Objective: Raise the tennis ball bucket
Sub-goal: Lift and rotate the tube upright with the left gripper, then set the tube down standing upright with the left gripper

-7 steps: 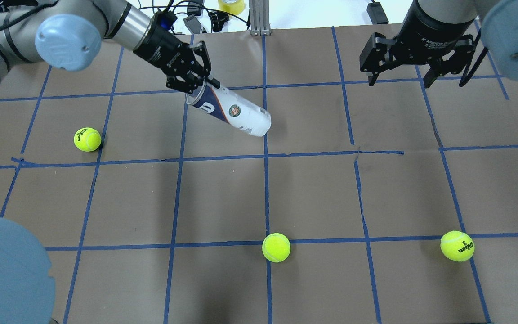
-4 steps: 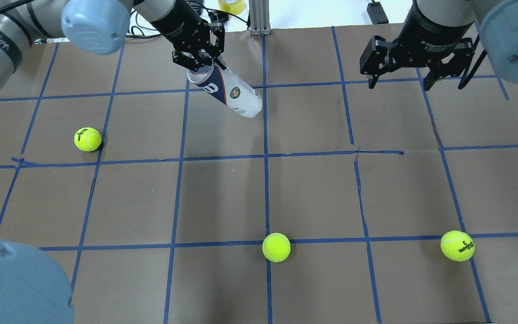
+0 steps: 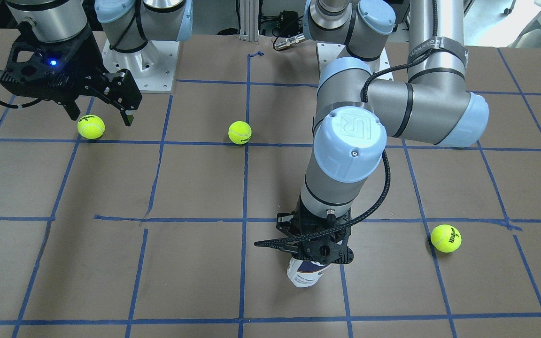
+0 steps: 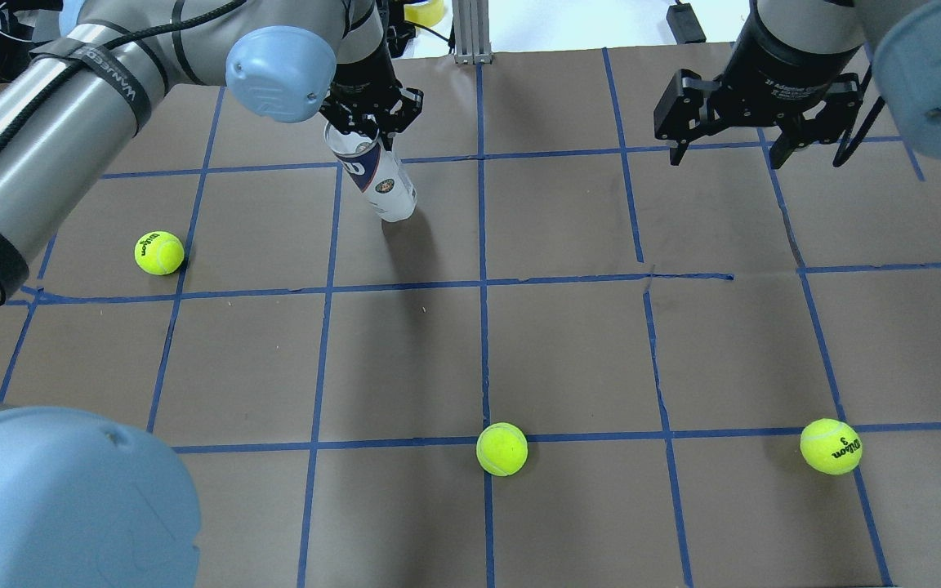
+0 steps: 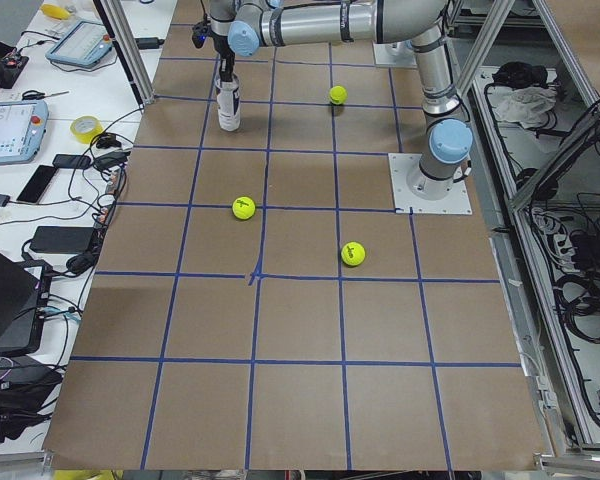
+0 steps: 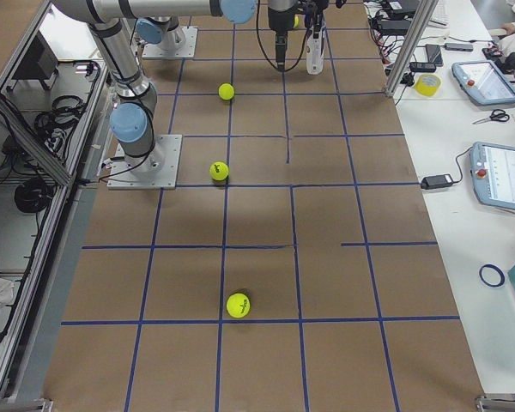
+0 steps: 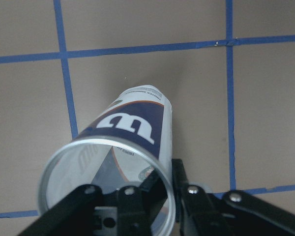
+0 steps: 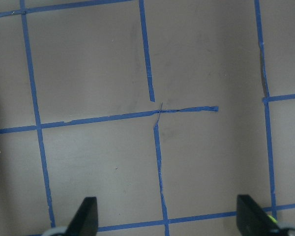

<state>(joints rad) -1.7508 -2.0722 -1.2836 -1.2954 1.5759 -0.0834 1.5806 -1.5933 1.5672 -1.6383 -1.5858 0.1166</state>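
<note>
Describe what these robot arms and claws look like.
Both arms are silver-grey tubes with pale blue joint caps; the left arm bears a UR logo, a black lettered band and a braided black cable. The left gripper and right gripper are black, two-fingered; the right shows a blue light.

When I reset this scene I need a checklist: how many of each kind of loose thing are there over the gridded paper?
Tennis balls: 5
Tennis ball bucket: 1, gripped at its open rim by the left gripper
Total: 6
</note>
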